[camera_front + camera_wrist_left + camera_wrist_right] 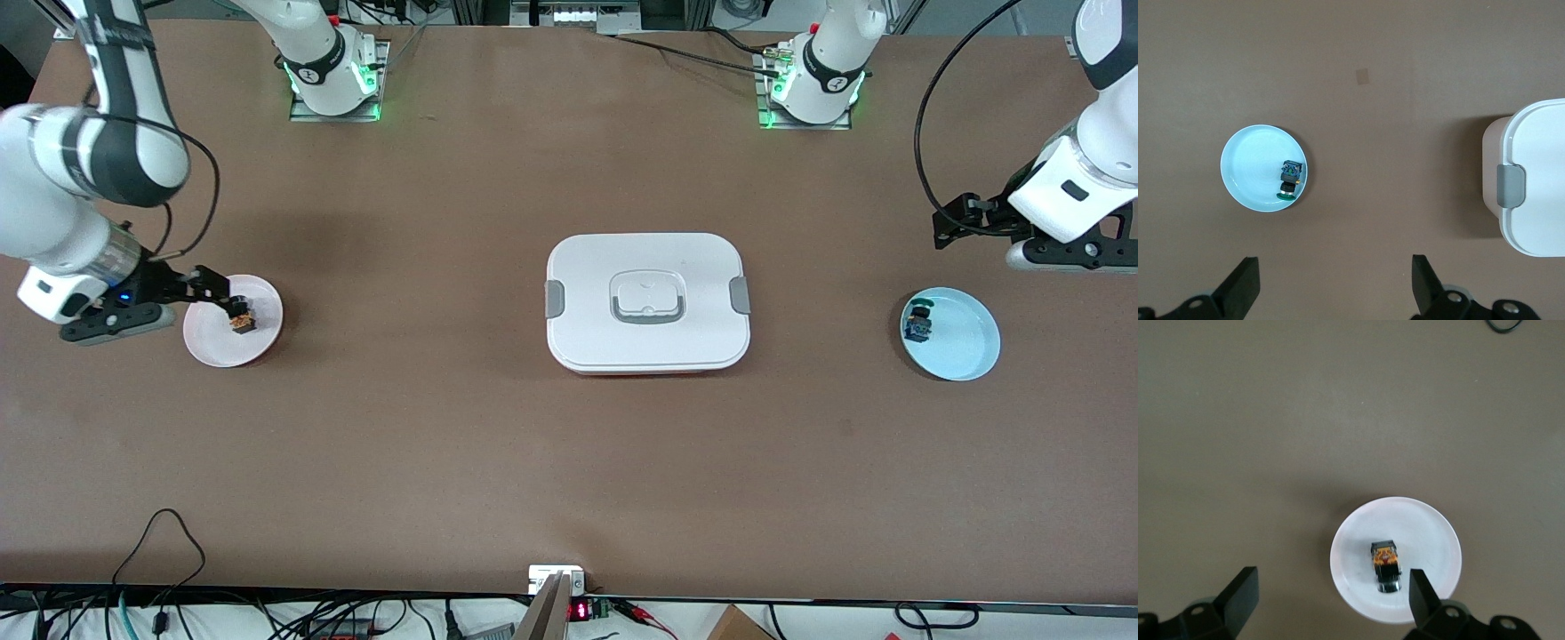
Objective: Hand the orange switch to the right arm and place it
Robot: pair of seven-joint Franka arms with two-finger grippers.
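Observation:
The orange switch (242,318) (1385,561) lies on its side on a white plate (213,345) (1428,533) toward the right arm's end of the table. My right gripper (218,293) (1331,580) hangs open over the plate's rim. One of its fingers (1418,587) is high above the switch without gripping it. My left gripper (944,227) (1335,265) waits open and holds nothing, over bare table near the light blue plate (965,342) (1248,167).
A blue-and-green small switch (919,324) (1291,179) lies in the light blue plate toward the left arm's end. A white lidded container (587,267) (1538,173) with grey clips sits at the table's middle. Cables hang along the edge nearest the front camera.

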